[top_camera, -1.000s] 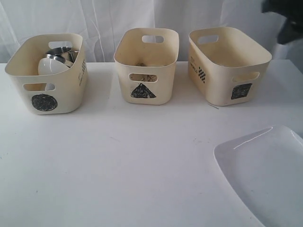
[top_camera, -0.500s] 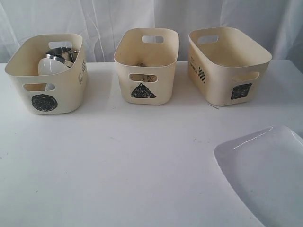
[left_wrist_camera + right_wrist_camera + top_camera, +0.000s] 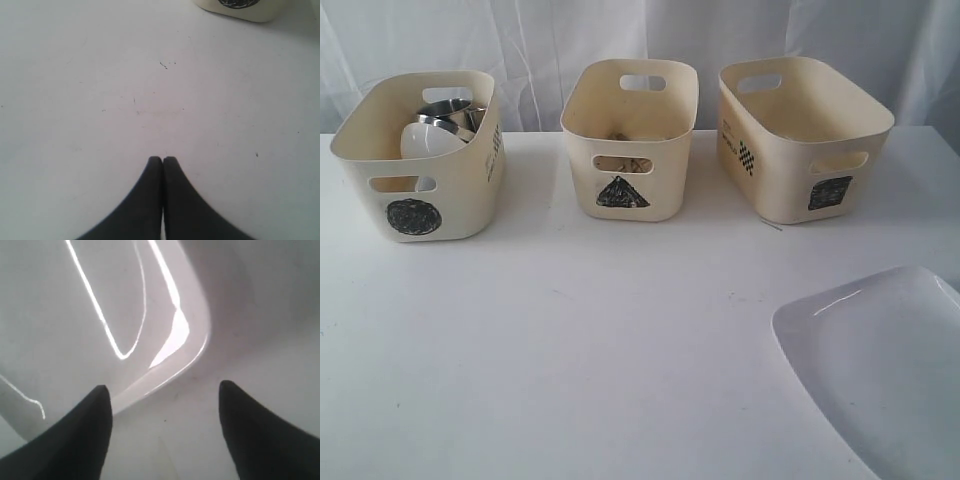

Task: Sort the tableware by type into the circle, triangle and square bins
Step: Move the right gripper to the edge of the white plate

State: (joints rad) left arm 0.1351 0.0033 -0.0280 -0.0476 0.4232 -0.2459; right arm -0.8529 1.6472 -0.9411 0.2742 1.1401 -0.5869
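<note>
Three cream bins stand along the table's far side. The circle bin (image 3: 418, 160) holds a steel mug (image 3: 448, 110) and a small white bowl (image 3: 428, 140). Through the handle slot of the triangle bin (image 3: 628, 140) I see some cutlery (image 3: 625, 164), indistinct. The square bin (image 3: 802, 135) shows nothing inside. The large white squarish plate (image 3: 880, 365) lies at the front right. Neither gripper shows in the exterior view. My right gripper (image 3: 162, 392) is open over a corner of the plate (image 3: 100, 305), not touching it. My left gripper (image 3: 162, 160) is shut and empty above bare table, the circle bin (image 3: 240, 7) ahead of it.
White curtains hang behind the bins. The white table (image 3: 600, 330) stretches between the bins and the near edge.
A dark arm seen at the exterior view's top right one second ago has left the view. The bins and plate have not moved.
</note>
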